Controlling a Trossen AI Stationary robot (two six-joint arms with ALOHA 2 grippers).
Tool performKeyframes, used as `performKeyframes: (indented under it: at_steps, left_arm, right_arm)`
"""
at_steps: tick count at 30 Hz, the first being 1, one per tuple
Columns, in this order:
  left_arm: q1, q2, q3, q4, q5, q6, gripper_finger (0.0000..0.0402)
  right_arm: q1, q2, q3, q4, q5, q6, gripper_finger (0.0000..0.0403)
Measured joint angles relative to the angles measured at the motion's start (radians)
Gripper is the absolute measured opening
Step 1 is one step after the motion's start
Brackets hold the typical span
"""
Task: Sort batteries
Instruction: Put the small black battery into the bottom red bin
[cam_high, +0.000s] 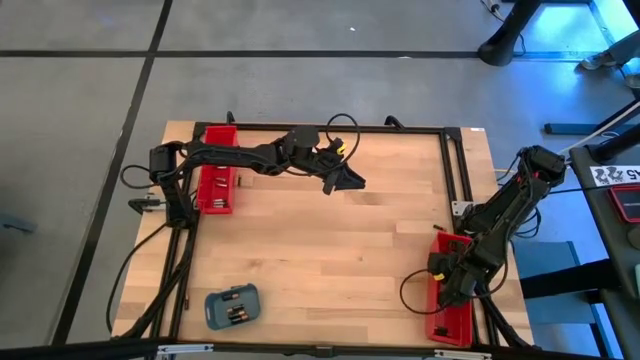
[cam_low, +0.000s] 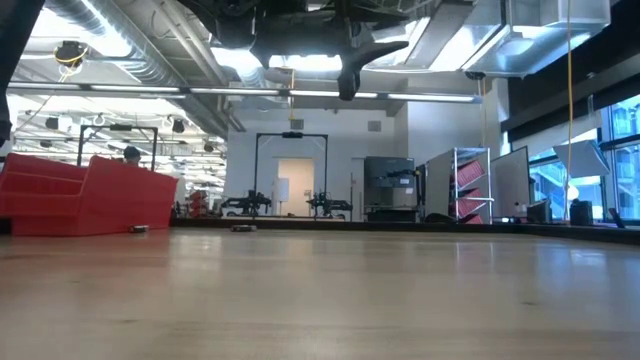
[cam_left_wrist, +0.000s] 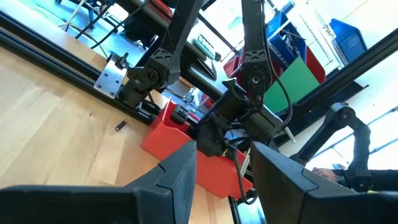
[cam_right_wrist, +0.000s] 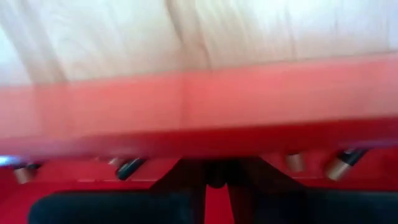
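Note:
My right gripper (cam_high: 447, 287) points down into the red tray (cam_high: 452, 318) at the table's near right. In the blurred right wrist view its fingertips (cam_right_wrist: 215, 177) stand close together above the tray floor, where several batteries (cam_right_wrist: 339, 165) lie. My left gripper (cam_high: 350, 183) hangs open and empty above the far middle of the table, its fingers (cam_left_wrist: 180, 171) facing the right arm. A loose battery (cam_left_wrist: 120, 126) lies on the wood by that tray's far end. More batteries (cam_high: 234, 313) lie in the blue-grey tray (cam_high: 232, 305) at the near left. My right gripper: blur hides its fingertips, so I cannot tell whether they touch a battery or the tray.
A second red tray (cam_high: 217, 170) stands at the far left, with two small batteries (cam_low: 138, 229) on the wood near it. A black frame rail (cam_high: 455, 165) runs along the table's far and right edges. Bare wood spreads across the table's middle.

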Motion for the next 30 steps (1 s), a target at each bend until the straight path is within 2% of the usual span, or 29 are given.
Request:
performKeyframes:
  at_steps: [8,13,17,20,25,30]
  left_arm:
    - [0.000,0.000,0.000,0.000,0.000,-0.015,0.0141]
    - [0.000,0.000,0.000,0.000,0.000,-0.018,0.0141]
    - [0.000,0.000,0.000,0.000,0.000,-0.020,0.0141]
    - [0.000,0.000,0.000,0.000,0.000,-0.022,0.0141]
    - [0.000,0.000,0.003,0.007,0.000,-0.018,0.0141]
    - [-0.006,-0.006,0.031,0.004,-0.003,0.062,0.0141]
  right_arm:
    - [0.000,0.000,-0.021,0.007,0.004,-0.021,0.0053]
    - [0.000,-0.001,-0.020,0.006,0.032,-0.027,0.0092]
    - [0.000,-0.001,-0.001,-0.002,0.003,-0.027,0.0129]
    - [0.000,-0.003,0.051,-0.033,-0.027,-0.026,0.0147]
    - [0.000,-0.003,0.199,-0.178,-0.029,-0.021,0.0151]
    - [0.000,-0.003,0.380,-0.353,0.045,0.013,0.0151]
